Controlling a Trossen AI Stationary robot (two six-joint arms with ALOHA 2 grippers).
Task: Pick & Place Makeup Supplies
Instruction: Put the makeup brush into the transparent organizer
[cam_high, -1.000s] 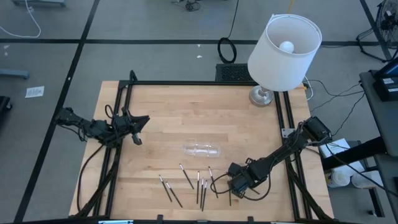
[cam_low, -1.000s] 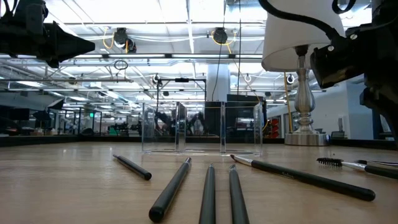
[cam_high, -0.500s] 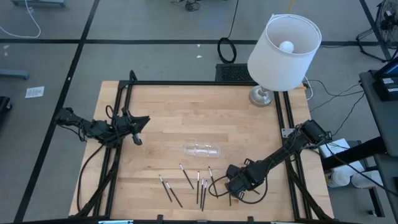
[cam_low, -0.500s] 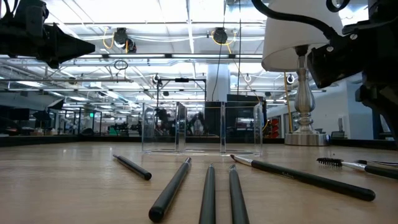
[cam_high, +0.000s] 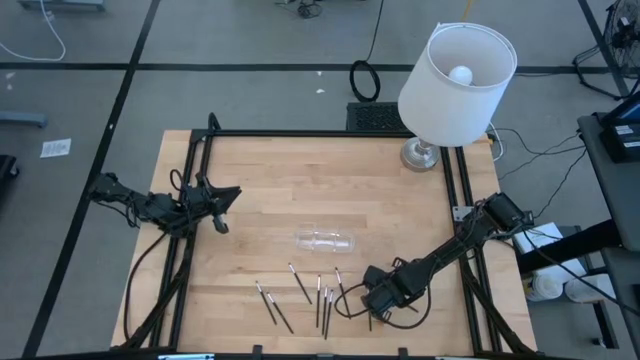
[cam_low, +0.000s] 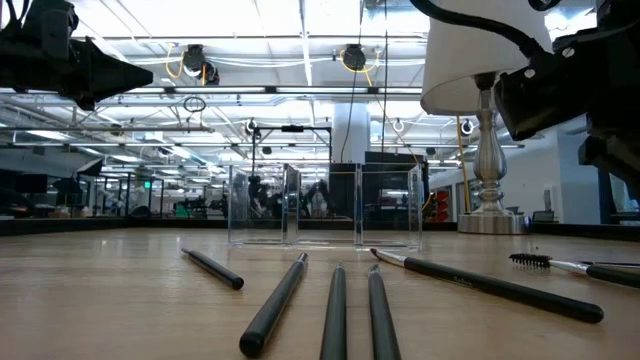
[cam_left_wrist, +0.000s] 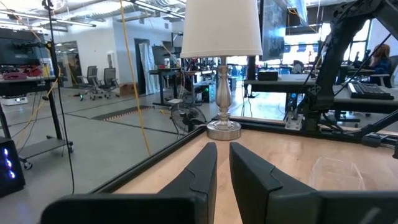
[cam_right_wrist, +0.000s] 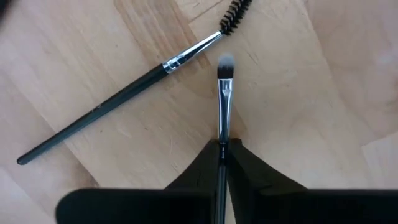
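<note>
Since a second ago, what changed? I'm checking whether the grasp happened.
The right gripper edged left toward the brushes and closed its fingers on a flat brush, which lies on the table. The left gripper, the clear tray and the other brushes stayed put.

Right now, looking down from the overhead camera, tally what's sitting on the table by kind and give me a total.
makeup sticks: about 9 (they are bunched and overlapping, so the count is not exact)
clear plastic tray: 1
lamp: 1
Total: about 11
</note>
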